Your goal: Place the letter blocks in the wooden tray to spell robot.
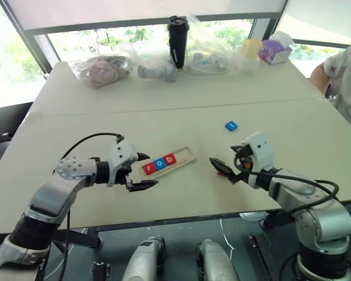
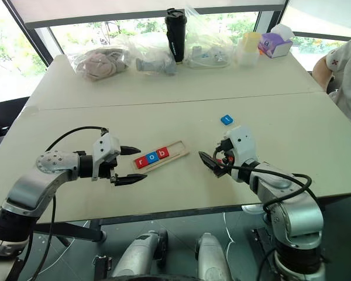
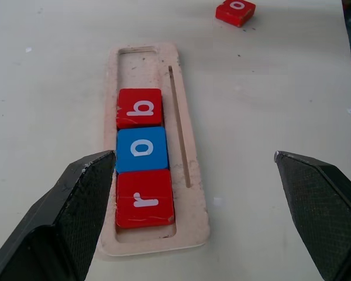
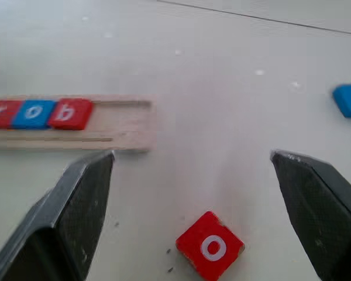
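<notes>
The left gripper [image 1: 145, 171] hovers spread and empty beside the pale wooden tray [image 1: 184, 155], where red "r" [image 3: 144, 198], blue "o" [image 3: 141, 148] and red "b" [image 3: 139, 108] tiles sit in a row. The right gripper [image 4: 193, 181], fingers wide apart, frames the loose red "o" tile [image 4: 210, 245], which looks due for grasping next; the blue tile [image 1: 231, 125] waits farther back.

Tray tiles [image 3: 140, 158] read "r", "o", "b"; loose red tile [image 4: 210, 245] "o"

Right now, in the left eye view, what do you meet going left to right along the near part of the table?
left gripper → wooden tray holding red r, blue o, red b → right gripper, with the blue block lying farther back on the table.
</notes>
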